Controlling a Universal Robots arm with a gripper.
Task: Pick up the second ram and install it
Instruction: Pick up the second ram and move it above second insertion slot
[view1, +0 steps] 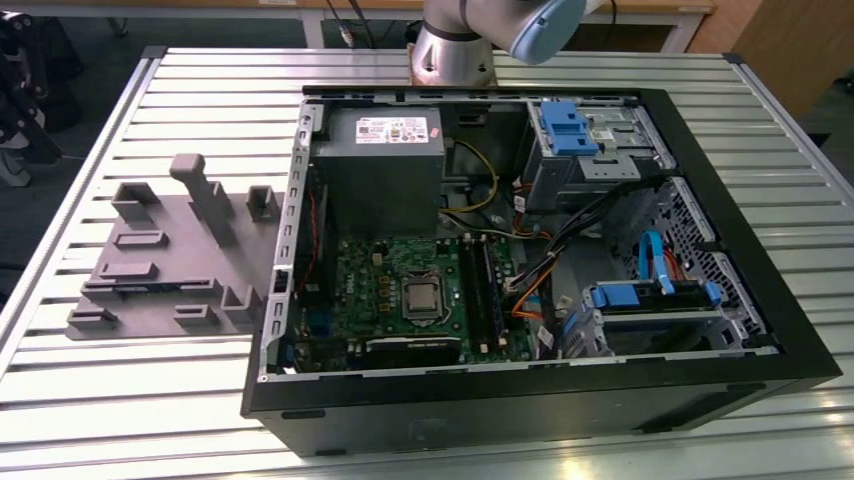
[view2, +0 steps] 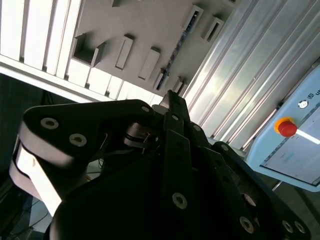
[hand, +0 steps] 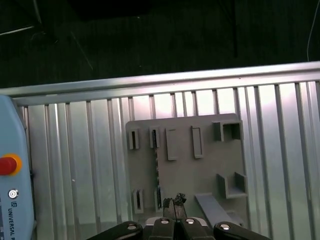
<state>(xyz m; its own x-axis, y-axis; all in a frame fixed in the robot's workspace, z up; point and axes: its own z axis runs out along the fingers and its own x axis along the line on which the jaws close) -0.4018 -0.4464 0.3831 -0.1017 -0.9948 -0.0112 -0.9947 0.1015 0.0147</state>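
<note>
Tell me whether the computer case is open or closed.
Open. The computer case lies with no cover on top, leaving the motherboard and power supply exposed in the exterior view.

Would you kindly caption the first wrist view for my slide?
Gripper above the grey fixture where the second ram stands on edge.

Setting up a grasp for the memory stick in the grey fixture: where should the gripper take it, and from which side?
Grip the second ram at the middle of its span, coming straight down onto the grey fixture, jaws across its flat faces. It seems to stand on edge, thin edge up, both ends seated in slotted holders, so only the stretch between them is free.
</note>
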